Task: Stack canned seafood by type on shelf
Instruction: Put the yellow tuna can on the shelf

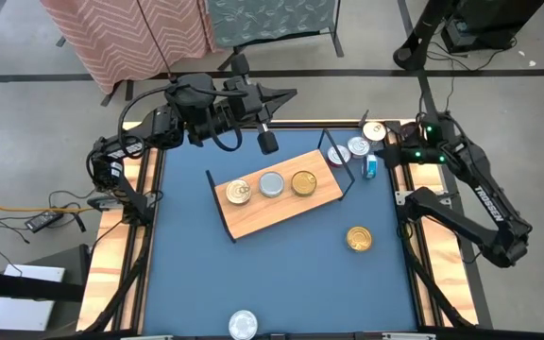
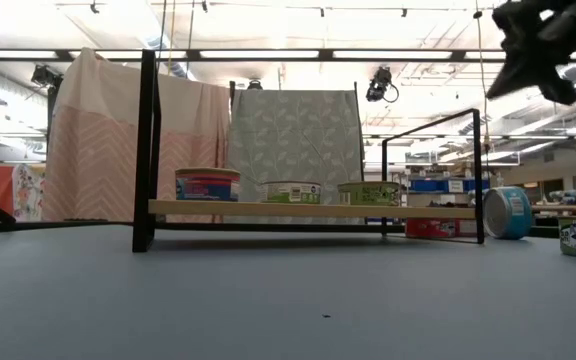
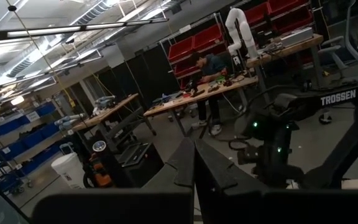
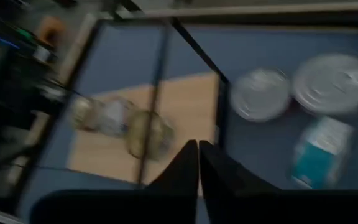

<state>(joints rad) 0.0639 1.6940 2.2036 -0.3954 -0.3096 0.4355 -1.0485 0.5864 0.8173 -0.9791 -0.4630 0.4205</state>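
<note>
The light-wood shelf [image 1: 281, 203] with black wire end frames stands aslant mid-table. It carries three tins in a row: a gold one [image 1: 239, 193], a silver one [image 1: 271, 184] and a gold one [image 1: 303, 181]. Three more tins [image 1: 358, 147] cluster by the far right corner, beside a blue-labelled tin [image 1: 370, 167] lying on its side. A gold tin [image 1: 359, 238] and a silver tin [image 1: 243, 324] sit alone on the blue table. My left gripper [image 3: 195, 163] is shut, raised over the far edge. My right gripper [image 4: 197, 152] is shut, hovering above the corner tins.
The blue table has a wooden rim [image 1: 111, 246] along its sides. Bare blue surface lies near and left of the shelf. Fabric-draped racks [image 1: 130, 33] stand behind the far edge. Workbenches and a seated person [image 3: 213, 68] show in the room beyond.
</note>
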